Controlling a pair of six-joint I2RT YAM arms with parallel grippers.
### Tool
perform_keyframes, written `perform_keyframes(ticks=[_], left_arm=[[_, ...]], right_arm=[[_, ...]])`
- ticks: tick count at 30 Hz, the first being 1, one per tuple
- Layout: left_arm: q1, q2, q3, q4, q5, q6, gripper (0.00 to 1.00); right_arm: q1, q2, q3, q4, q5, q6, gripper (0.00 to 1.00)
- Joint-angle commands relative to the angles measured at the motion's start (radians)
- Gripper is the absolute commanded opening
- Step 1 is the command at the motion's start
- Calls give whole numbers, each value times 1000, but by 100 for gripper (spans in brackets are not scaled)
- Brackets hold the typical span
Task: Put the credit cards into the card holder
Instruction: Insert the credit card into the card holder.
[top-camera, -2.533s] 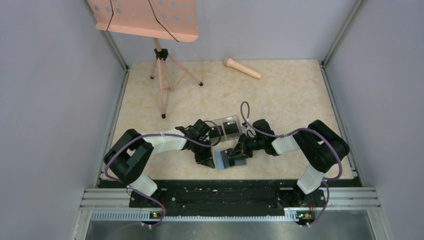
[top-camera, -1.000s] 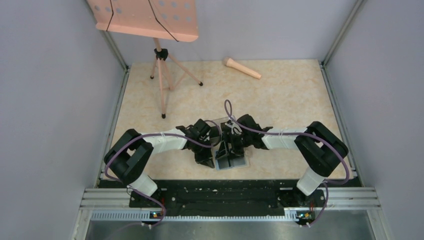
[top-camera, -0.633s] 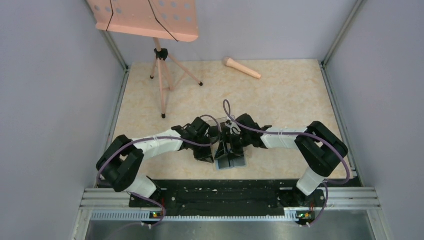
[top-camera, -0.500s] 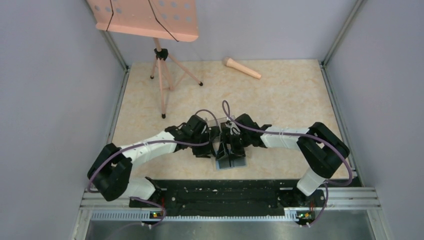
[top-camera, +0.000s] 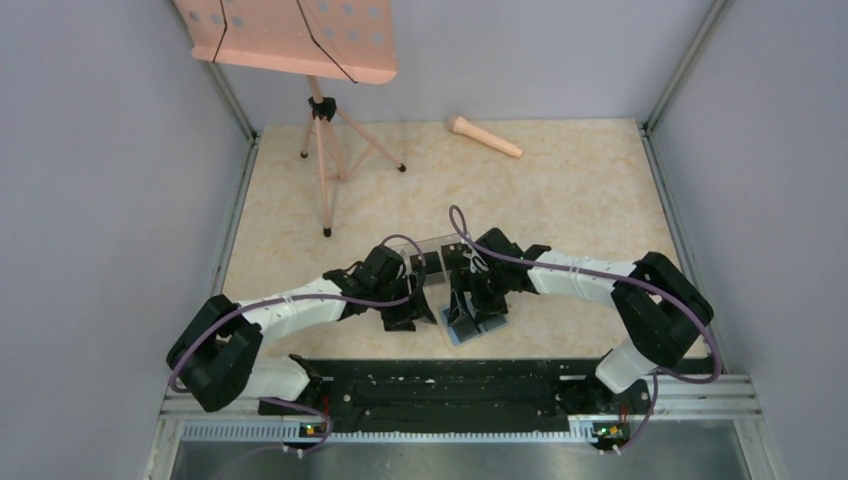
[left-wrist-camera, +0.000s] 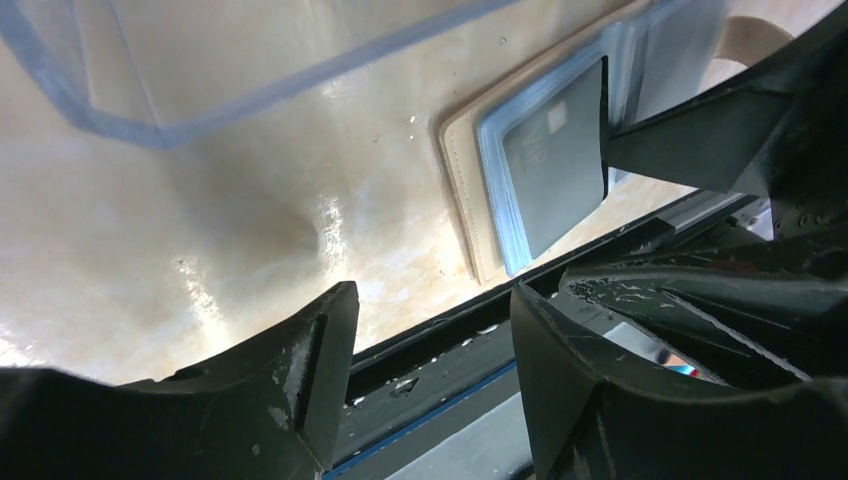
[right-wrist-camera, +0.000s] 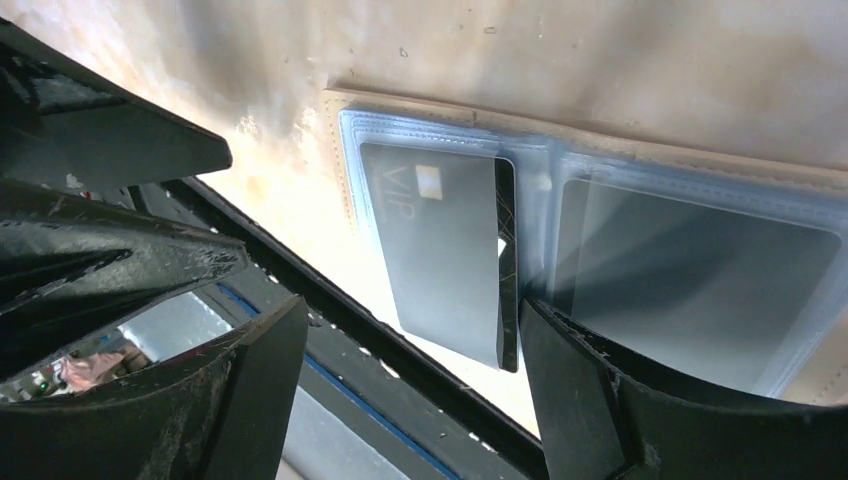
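Note:
The card holder (top-camera: 480, 331) lies open near the table's front edge, beige rim (right-wrist-camera: 700, 150) round light blue pockets. A dark grey credit card (right-wrist-camera: 440, 240) marked VIP sits in its left pocket and sticks out toward the fold. A second card (right-wrist-camera: 690, 280) lies in the right pocket. My right gripper (right-wrist-camera: 412, 320) hangs open right over the holder, with one finger (right-wrist-camera: 600, 380) against the VIP card's edge at the fold. My left gripper (left-wrist-camera: 430, 310) is open and empty, just left of the holder (left-wrist-camera: 465, 200), and sees the same card (left-wrist-camera: 555, 170).
A long clear plastic box (top-camera: 432, 250) lies just behind both grippers, its wall (left-wrist-camera: 300, 85) close above my left fingers. The black base rail (top-camera: 450, 380) runs along the front edge. A pink music stand (top-camera: 322, 140) and a pink microphone (top-camera: 483, 135) are at the back.
My left gripper has opened and risen a little, left of the holder. The right gripper stayed over the holder, which has slid a little to the right.

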Motion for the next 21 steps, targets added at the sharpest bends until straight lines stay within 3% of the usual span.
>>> perform_keyframes(ticks=[1,7,12,21], left_arm=[[19,42,-35,181,86,-88,63],[19,120,-58,298,148,-143,63],[18,155,-54,301,155,-152,63],[19,203,-52,331,166,-170,63]], right_arm=[[-8,-52,14,-35,44,-15,75],[-86,-109,-40,22,-26,7,69],[-159,-173,-75,57,-77,-7,69],[-248,-150,-136,36,41,-58,64]])
